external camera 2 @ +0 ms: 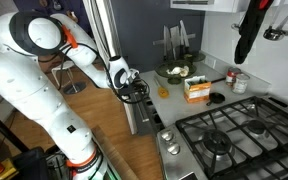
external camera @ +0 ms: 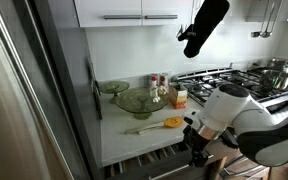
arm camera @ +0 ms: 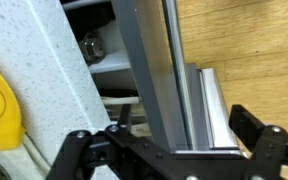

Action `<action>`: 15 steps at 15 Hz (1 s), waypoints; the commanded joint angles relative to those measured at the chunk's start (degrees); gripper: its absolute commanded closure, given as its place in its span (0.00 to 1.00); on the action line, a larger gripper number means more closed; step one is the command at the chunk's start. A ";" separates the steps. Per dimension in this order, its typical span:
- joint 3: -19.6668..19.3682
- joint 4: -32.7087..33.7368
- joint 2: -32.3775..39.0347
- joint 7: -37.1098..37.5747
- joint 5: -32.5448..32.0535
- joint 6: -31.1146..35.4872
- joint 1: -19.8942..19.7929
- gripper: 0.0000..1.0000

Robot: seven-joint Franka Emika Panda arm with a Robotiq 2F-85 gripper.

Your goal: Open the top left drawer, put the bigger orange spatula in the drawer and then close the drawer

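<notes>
Under the counter's front edge: the gripper, released, at the part-open top left drawer.
Up on the white countertop the bigger orange spatula lies flat near the front edge, its head pointing toward the stove. Below it the drawer stands pulled partly out, interior showing in the wrist view. Further right, the fingers are spread wide with the silver bar handle between them, not clamped on it.
</notes>
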 commanded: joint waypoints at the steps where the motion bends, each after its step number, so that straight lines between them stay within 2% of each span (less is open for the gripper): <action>1: -1.51 -2.19 -3.62 8.59 1.21 -2.66 -0.12 0.00; 2: -1.74 -0.14 -2.07 10.83 1.46 -3.80 -0.49 0.00; 7: -3.04 -0.11 -0.21 20.84 3.08 -5.83 -2.25 0.00; 10: -3.70 -0.18 1.09 26.78 4.62 -3.45 -3.51 0.00; 15: -5.48 -0.13 4.64 32.01 11.60 2.59 -4.16 0.00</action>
